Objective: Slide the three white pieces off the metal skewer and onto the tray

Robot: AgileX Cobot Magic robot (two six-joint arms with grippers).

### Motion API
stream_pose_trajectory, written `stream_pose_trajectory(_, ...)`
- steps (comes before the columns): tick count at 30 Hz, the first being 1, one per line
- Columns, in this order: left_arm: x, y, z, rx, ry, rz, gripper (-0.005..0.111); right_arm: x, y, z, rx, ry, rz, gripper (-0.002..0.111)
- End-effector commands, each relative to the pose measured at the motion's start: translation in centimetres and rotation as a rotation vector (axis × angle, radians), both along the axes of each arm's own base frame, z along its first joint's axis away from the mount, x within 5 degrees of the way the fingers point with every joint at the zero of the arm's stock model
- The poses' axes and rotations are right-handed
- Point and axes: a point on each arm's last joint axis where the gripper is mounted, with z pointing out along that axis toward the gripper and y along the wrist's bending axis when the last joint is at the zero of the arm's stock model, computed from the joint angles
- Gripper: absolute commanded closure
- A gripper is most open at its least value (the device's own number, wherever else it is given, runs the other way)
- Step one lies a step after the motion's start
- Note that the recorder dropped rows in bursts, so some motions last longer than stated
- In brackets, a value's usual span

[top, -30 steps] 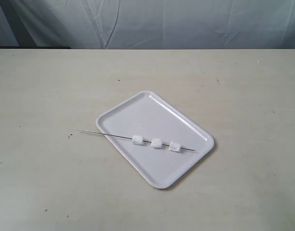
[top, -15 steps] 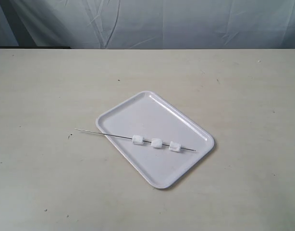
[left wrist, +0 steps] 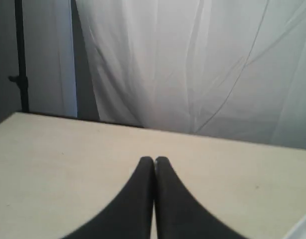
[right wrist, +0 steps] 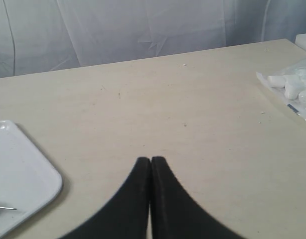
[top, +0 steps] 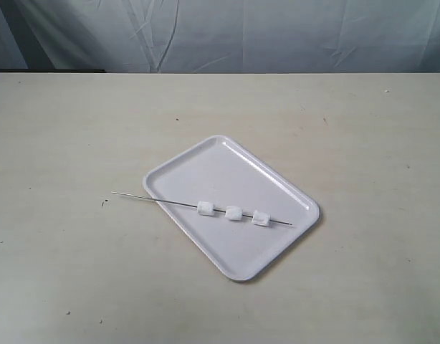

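Note:
The white tray (top: pixel 227 179) lies at the table's middle, turned diagonally. Across its near part rests the thin metal skewer (top: pixel 163 202), its bare end sticking out left over the table. Three white pieces (top: pixel 233 213) sit threaded on it in a row above the tray. Neither arm shows in the exterior view. My left gripper (left wrist: pixel 154 160) is shut and empty over bare table. My right gripper (right wrist: pixel 151 160) is also shut and empty; a corner of the tray (right wrist: pixel 23 174) and the skewer's tip (right wrist: pixel 6 207) show in its view.
A clear plastic bag of white pieces (right wrist: pixel 292 88) lies on the table in the right wrist view. A pale curtain (top: pixel 220 32) hangs behind the table's far edge. A black stand (left wrist: pixel 21 55) is visible in the left wrist view.

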Motion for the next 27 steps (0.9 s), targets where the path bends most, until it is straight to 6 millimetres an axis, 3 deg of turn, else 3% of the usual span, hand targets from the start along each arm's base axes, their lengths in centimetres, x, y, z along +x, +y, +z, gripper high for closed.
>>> stream_pose_trajectory(1, 3.3, -1.3, -0.2, 0.075, 0.186, -0.106, 0.107, 0.0, 0.0, 0.0, -0.007, -0.007, 0.004, 0.109)
stream_pose_trajectory(5, 6.9, -5.3, -1.6, 0.251, 0.371, -0.355, 0.106, 0.0, 0.0, 0.0, -0.007, -0.007, 0.004, 0.109)
stream_pose_trajectory(7, 8.7, -8.0, -2.5, 0.341, 0.427, -0.479, 0.097, 0.0, 0.0, 0.0, -0.007, -0.007, 0.004, 0.109)
stream_pose_trajectory(13, 12.0, -12.3, -5.3, 0.566, 0.516, -0.671, 0.063, 0.0, 0.0, 0.0, -0.007, -0.007, 0.004, 0.109)
stream_pose_trajectory(20, 14.5, -14.6, -7.8, 0.639, 0.73, -0.722, 0.062, 0.0, 0.0, 0.0, -0.007, -0.007, 0.004, 0.109)
stream_pose_trajectory(24, 15.7, -15.6, -7.8, 0.65, 0.714, -0.762, 0.062, 0.0, 0.0, 0.1, -0.01, -0.012, 0.003, 0.109)
stream_pose_trajectory(27, 16.1, -16.1, -6.8, 0.766, 0.683, -0.862, 0.062, 0.1, -0.2, 0.8, -0.034, -0.09, -0.01, 0.109)
